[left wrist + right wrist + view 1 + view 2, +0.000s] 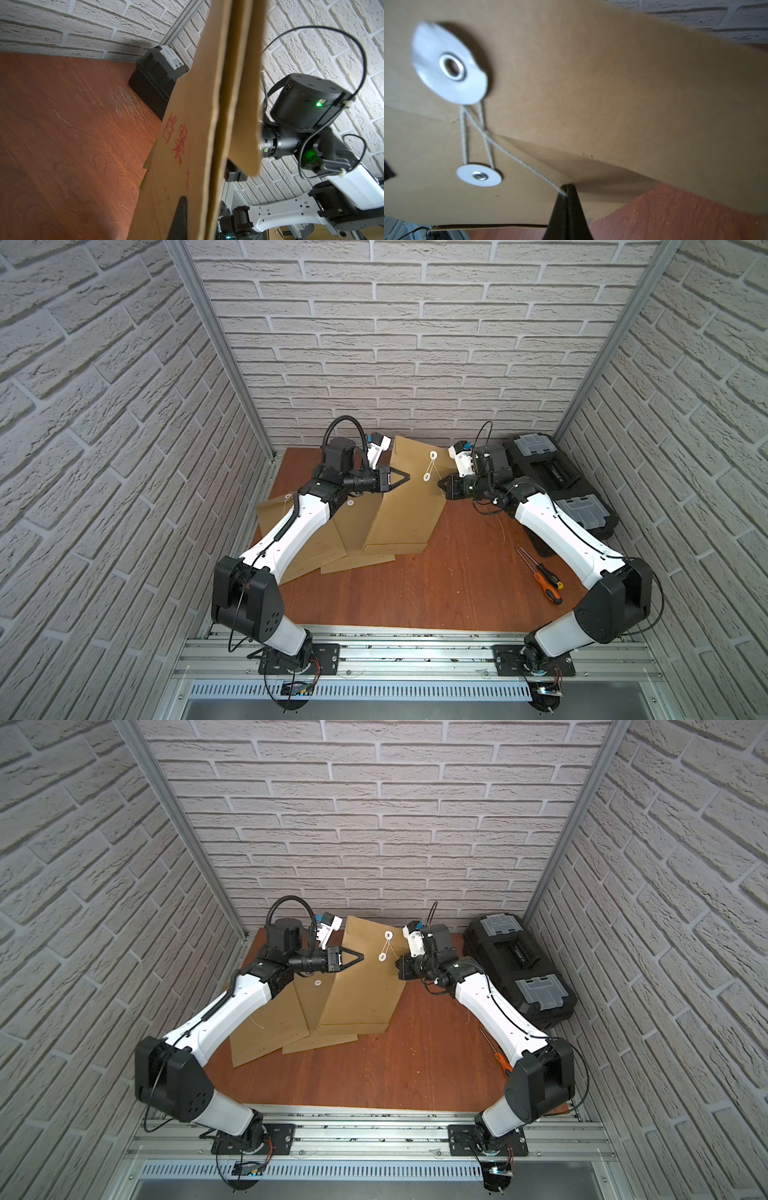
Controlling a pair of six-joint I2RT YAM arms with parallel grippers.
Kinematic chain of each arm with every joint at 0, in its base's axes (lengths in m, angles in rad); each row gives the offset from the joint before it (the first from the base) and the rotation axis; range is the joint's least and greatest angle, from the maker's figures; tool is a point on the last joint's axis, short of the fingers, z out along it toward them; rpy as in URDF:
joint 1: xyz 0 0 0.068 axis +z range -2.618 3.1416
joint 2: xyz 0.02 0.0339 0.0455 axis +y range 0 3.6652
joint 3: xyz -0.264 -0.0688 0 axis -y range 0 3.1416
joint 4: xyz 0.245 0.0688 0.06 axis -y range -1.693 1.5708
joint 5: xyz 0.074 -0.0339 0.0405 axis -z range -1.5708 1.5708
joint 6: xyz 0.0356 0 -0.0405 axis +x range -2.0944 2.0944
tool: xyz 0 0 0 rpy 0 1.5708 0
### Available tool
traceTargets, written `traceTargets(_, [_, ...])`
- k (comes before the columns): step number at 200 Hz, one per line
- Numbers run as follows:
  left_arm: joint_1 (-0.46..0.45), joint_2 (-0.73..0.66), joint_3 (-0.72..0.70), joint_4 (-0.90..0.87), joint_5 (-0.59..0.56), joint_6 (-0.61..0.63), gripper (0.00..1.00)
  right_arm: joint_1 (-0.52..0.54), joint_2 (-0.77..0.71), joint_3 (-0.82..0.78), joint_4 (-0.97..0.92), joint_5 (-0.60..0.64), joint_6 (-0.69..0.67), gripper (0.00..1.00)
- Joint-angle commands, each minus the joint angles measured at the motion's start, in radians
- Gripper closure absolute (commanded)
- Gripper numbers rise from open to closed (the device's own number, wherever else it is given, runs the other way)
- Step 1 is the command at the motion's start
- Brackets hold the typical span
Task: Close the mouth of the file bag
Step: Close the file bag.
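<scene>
A brown file bag (pixel 409 506) stands tilted up at the middle of the table, its flap folded down over the mouth. My left gripper (pixel 405 477) is shut on the bag's left edge. In the left wrist view one black finger (pixel 180 218) lies on the printed face and the other is hidden behind the bag. A white string (pixel 517 158) runs between the flap's white disc (pixel 450 64) and the lower disc (pixel 479 175), then out to my right gripper (pixel 567 190). That gripper is shut on the string beside the bag's right edge (pixel 441 483).
More file bags (pixel 316 539) lie flat under my left arm. A black toolbox (pixel 557 485) fills the back right corner. Two screwdrivers (pixel 544 576) lie near my right arm. Brick walls close in three sides.
</scene>
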Motion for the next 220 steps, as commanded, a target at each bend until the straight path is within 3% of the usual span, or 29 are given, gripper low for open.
traceTargets(1, [0.017,-0.054,0.025,0.021,0.020,0.032,1.00,-0.011,-0.047,0.071,-0.097,0.032,-0.061,0.97])
traceTargets(62, [0.012,-0.061,0.010,0.022,0.045,0.042,1.00,-0.084,0.032,0.259,-0.267,0.060,-0.096,0.97])
traceTargets(120, [-0.021,-0.041,0.036,-0.030,0.067,0.087,1.00,-0.088,0.147,0.439,-0.336,0.073,-0.082,0.97])
traceTargets(220, [-0.059,0.010,0.080,-0.140,0.033,0.179,1.00,-0.002,0.293,0.770,-0.559,0.170,-0.158,0.97])
